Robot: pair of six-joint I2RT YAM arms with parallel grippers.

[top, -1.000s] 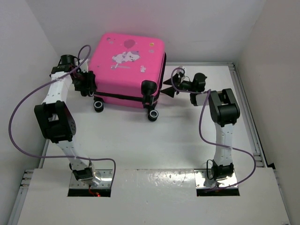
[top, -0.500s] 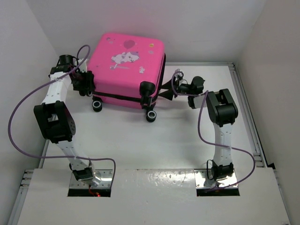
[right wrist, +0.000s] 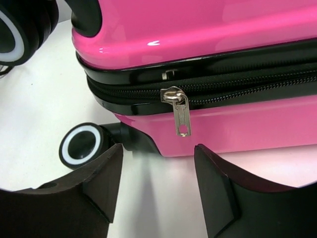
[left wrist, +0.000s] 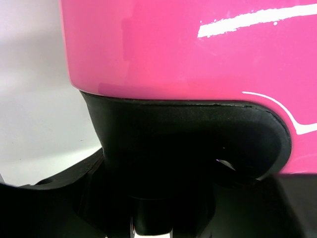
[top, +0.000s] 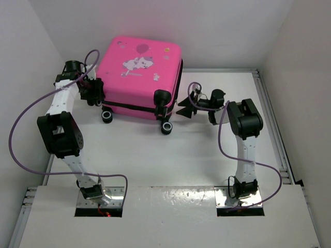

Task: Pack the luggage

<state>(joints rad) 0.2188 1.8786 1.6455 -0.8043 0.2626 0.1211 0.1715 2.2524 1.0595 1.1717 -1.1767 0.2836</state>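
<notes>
The luggage is a pink hard-shell suitcase lying flat and closed at the back of the table. My left gripper is pressed to its near left corner. In the left wrist view its jaws stand wide around the black wheel housing under the pink shell. My right gripper is open and empty just off the suitcase's right side. In the right wrist view the gripper faces the black zipper band, and the silver zipper pull hangs free a little beyond the fingertips.
Black wheels with white rings stick out at the suitcase's near edge; one lies close to my right gripper's left finger. White walls enclose the table on the left, back and right. A metal rail runs along the right edge.
My right gripper went in against the suitcase's right side, then drew back toward the near side and stands clear of it. The suitcase's near right corner shifted slightly left. The left arm held still.
</notes>
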